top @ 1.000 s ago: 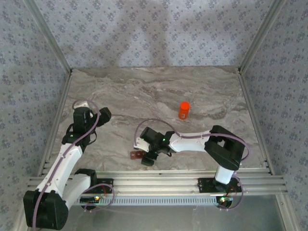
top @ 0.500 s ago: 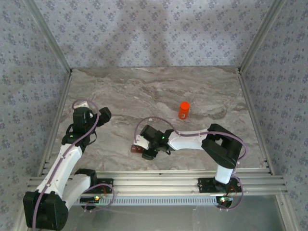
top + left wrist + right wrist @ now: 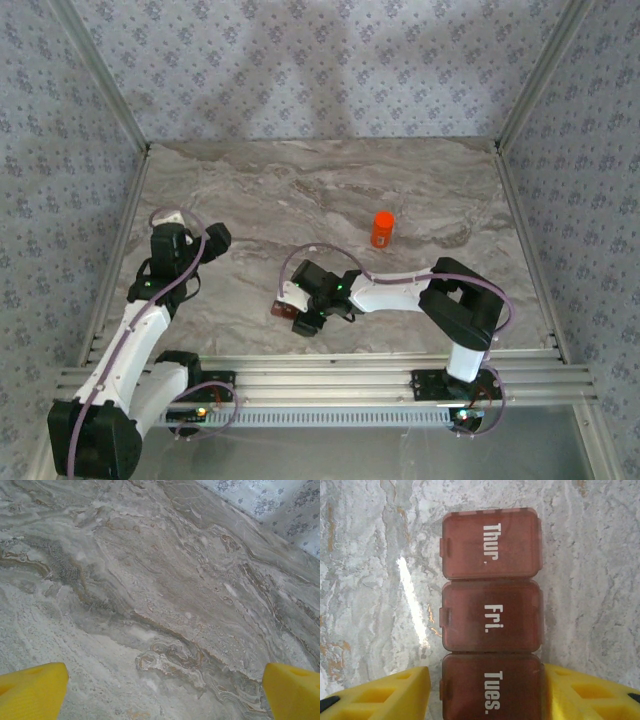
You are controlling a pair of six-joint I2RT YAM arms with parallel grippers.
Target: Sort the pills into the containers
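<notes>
Containers [image 3: 491, 615]: smooth translucent red-brown plastic. Table [image 3: 150, 580]: marble-look, slight sheen. Right gripper [image 3: 487, 694]: matt yellow plastic.

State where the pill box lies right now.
From above, the pill box sits near the table's front edge, under the right pincer, nearer and left of the orange bottle. The right wrist view shows its Tues. cell between the fingers.

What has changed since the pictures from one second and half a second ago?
The right hand moved a little left and away from the near edge, over the pill box, which seems nudged along; its fingers now flank the "Tues." cell. The left hand and the orange bottle stayed put.
</notes>
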